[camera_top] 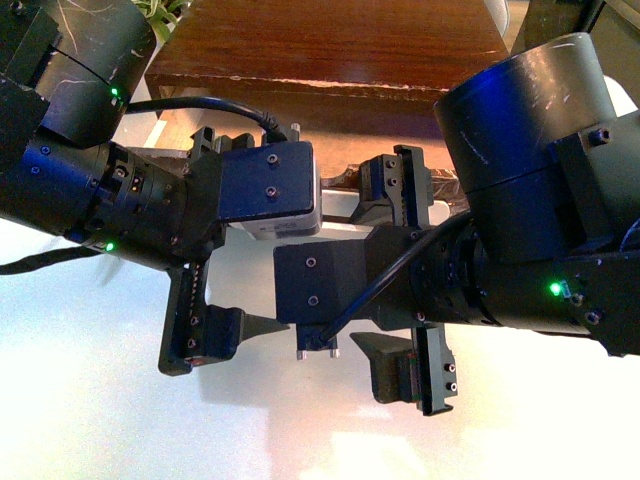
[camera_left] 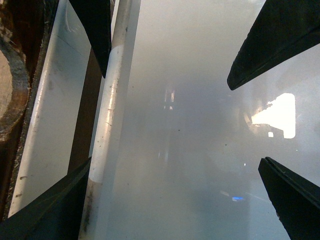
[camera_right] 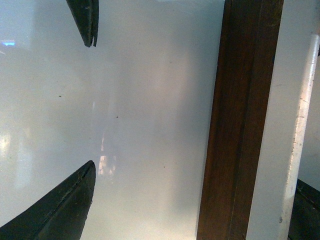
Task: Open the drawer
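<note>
Drawer: the drawer shows as dark brown wood at the edge of the left wrist view. A curved notch is cut in it, with a paler patch inside the curve. How far it stands out I cannot tell.
Handle: the white bar handle runs the whole length of that picture, flecked with dark scuffs, a brown strip just beside it. The right wrist view shows bar and strip again (there the strip lies between the bar and open bench).
Place: in the front view a wooden cabinet fills the top centre, beyond both arms. The glossy white bench spreads below them.
Left hand: the left hand stands wide, its fingers far apart, gripping nothing. It points toward the right arm.
Right hand: the right hand is wide too and empty, pointing back at the left one, the two close together mid-picture.
Finger tips: dark tips sit at the corners of the left wrist view. One crosses in front of the bar, but whether it touches cannot be told.
Left wrist camera: a grey-white box with a black cable curving to it.
</note>
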You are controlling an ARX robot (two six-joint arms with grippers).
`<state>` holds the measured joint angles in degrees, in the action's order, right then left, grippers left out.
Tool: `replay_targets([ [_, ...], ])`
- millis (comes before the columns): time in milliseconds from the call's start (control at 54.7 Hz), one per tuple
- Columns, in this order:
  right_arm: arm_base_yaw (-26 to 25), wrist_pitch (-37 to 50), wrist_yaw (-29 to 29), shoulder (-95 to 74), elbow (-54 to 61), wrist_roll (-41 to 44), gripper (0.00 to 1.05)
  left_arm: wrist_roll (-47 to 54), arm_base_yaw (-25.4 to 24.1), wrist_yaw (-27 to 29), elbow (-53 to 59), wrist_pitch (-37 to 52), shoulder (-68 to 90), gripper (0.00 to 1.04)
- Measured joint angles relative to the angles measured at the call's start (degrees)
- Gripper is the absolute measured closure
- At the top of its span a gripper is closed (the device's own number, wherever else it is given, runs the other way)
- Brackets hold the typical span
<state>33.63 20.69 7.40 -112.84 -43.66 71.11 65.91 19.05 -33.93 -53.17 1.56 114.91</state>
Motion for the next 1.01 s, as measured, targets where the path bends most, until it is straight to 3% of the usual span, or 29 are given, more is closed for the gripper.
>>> replay_targets([
  [585, 3.04, 0.44, -0.24, 1.57, 2.82, -1.07, 0.09, 0.79, -0.39, -1.07, 4.15, -0.46, -2.86, 0.08],
  [1005, 2.49, 2.75, -1.42, 3.41, 3.93, -1.68, 0.09, -1.16, -2.75, -1.03, 4.92, -0.42, -7.06, 0.08],
])
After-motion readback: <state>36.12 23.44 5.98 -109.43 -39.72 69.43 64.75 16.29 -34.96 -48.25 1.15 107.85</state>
